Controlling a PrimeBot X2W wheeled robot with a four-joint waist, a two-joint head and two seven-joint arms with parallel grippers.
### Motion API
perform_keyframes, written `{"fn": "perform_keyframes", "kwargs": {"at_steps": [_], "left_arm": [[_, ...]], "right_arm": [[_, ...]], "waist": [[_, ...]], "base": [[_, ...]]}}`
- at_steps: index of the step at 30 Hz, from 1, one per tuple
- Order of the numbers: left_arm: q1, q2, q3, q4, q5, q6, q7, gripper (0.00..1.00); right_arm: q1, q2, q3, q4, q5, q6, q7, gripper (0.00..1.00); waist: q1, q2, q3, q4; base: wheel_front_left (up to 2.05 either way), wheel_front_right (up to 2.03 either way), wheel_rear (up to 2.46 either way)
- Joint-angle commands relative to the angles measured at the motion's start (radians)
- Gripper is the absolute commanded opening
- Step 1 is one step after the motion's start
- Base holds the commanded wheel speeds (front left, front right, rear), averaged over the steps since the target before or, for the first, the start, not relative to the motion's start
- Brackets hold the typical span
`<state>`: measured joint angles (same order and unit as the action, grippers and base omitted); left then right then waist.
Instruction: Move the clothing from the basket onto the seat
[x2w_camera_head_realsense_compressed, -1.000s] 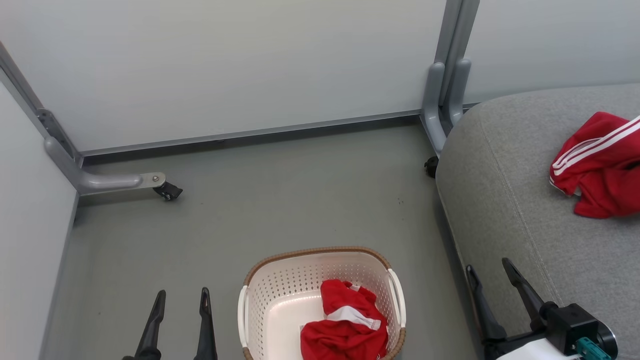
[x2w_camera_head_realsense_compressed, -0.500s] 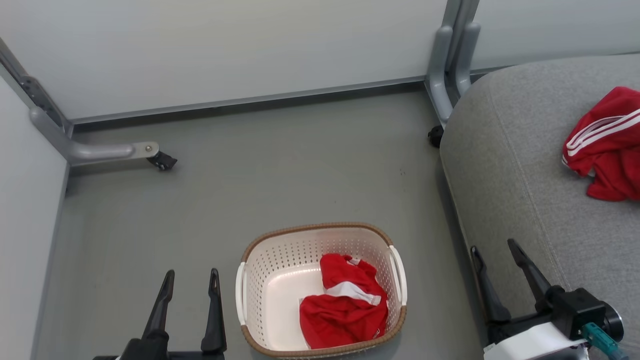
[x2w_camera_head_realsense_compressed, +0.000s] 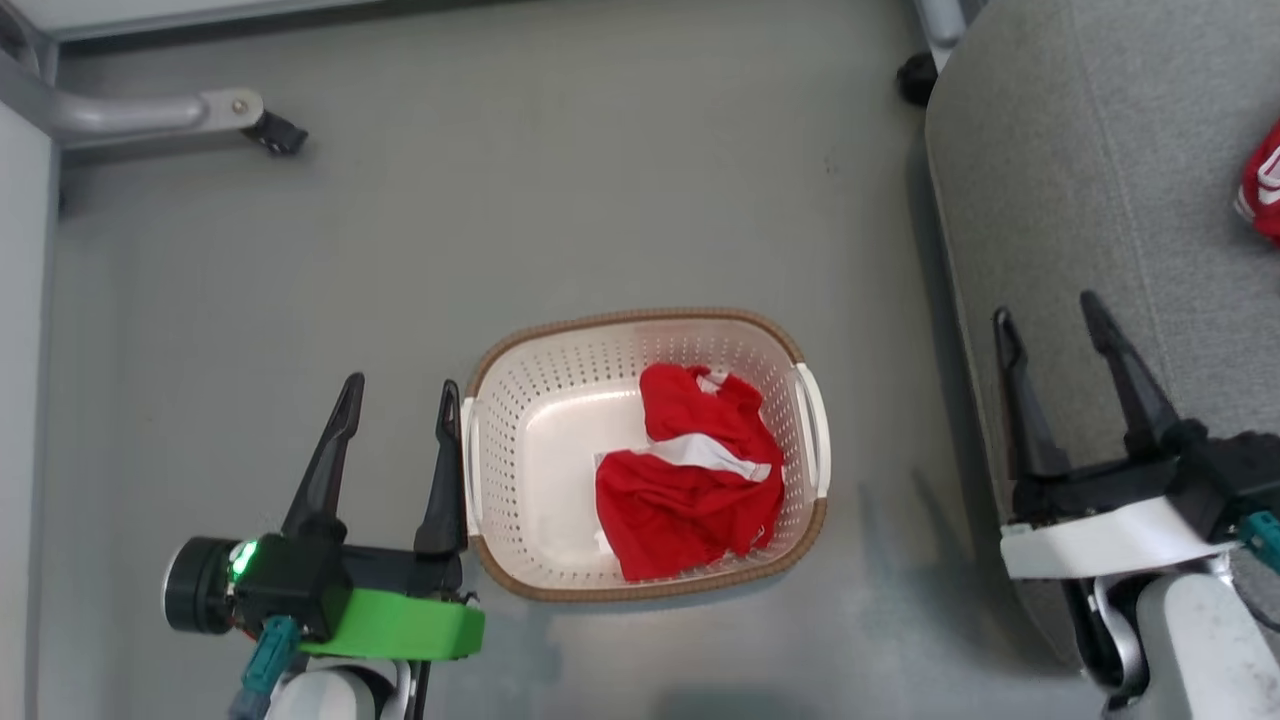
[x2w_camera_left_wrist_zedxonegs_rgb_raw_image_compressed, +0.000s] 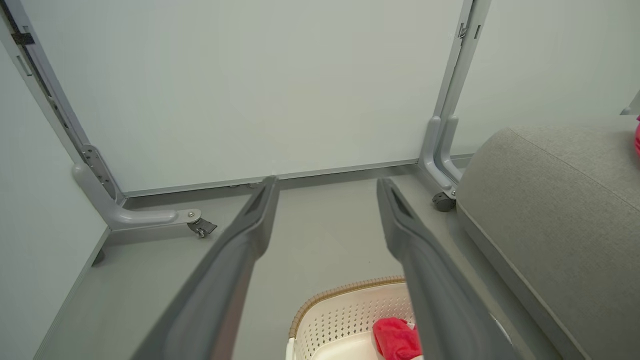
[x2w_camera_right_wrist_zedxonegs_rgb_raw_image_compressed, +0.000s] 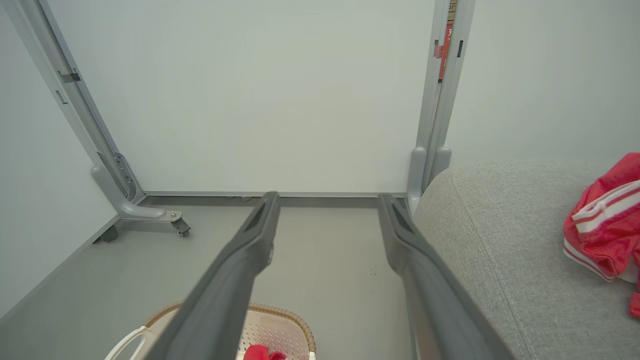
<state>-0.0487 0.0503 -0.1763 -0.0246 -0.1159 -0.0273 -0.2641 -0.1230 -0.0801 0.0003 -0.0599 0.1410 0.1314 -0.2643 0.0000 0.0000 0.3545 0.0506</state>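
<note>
Red clothing (x2w_camera_head_realsense_compressed: 690, 480) right of left gripper (x2w_camera_head_realsense_compressed: 402, 382)

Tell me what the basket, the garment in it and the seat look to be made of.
Basket: likely moulded plastic, smooth cream walls punched with rows of holes; the brown rim looks woven, perhaps imitation.
Garment: thin red fabric, probably synthetic sportswear, crumpled in soft folds with white trim.
Seat: upholstered in matte light grey woven cloth, with a stitched seam.
</note>
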Motion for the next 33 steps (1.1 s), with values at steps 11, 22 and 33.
{"fn": "perform_keyframes", "kwargs": {"at_steps": [11,22,33], "left_arm": [[-0.313,0.049,-0.145,0.139,0.065,-0.101,0.000,1.00],[-0.745,0.155,-0.623,0.484,0.048,-0.103,0.000,1.00],[-1.029,0.099,-0.923,0.842,-0.064,-0.103,0.000,1.00]], "right_arm": [[-0.186,-0.014,-0.069,-0.117,0.014,-0.001,0.000,1.00],[-0.288,-0.027,-0.052,-0.252,-0.014,-0.001,0.000,1.00],[-0.321,-0.008,-0.024,-0.360,-0.022,-0.001,0.000,1.00]], "waist": [[0.0000,0.0000,0.422,-0.017],[0.0000,0.0000,0.626,-0.077],[0.0000,0.0000,0.762,-0.110]], "base": [[0.00,0.00,0.00],[0.00,0.00,0.00],[0.00,0.00,0.00]]}}
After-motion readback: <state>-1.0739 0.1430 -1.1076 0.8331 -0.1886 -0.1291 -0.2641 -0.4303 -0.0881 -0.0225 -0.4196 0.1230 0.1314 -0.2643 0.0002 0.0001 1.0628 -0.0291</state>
